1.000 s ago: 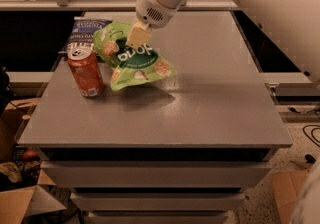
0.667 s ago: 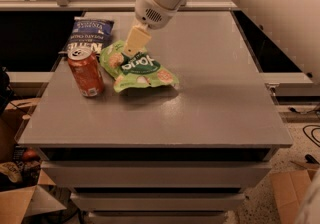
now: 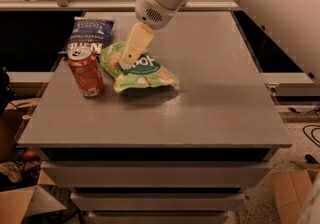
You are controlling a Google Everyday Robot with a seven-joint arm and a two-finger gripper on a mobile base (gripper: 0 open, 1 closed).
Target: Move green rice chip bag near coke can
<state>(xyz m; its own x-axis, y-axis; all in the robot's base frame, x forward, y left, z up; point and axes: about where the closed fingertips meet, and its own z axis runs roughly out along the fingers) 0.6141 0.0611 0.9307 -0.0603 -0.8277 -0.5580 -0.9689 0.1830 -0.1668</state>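
Note:
The green rice chip bag (image 3: 145, 72) lies flat on the grey table (image 3: 200, 108), left of the middle. Its left edge is close to the coke can (image 3: 86, 72), which stands upright just to its left. My gripper (image 3: 126, 62) reaches down from the upper right, and its tip is at the upper left part of the bag, between the bag's logo and the can. The white arm covers the view above the bag.
A dark blue chip bag (image 3: 90, 35) lies behind the can at the table's back left. Drawers sit under the tabletop. Cardboard boxes (image 3: 20, 203) stand on the floor at the lower left and lower right.
The green bag has come down from a tilted, raised pose and now lies flat on the table beside the can. The gripper has opened fully and barely moved.

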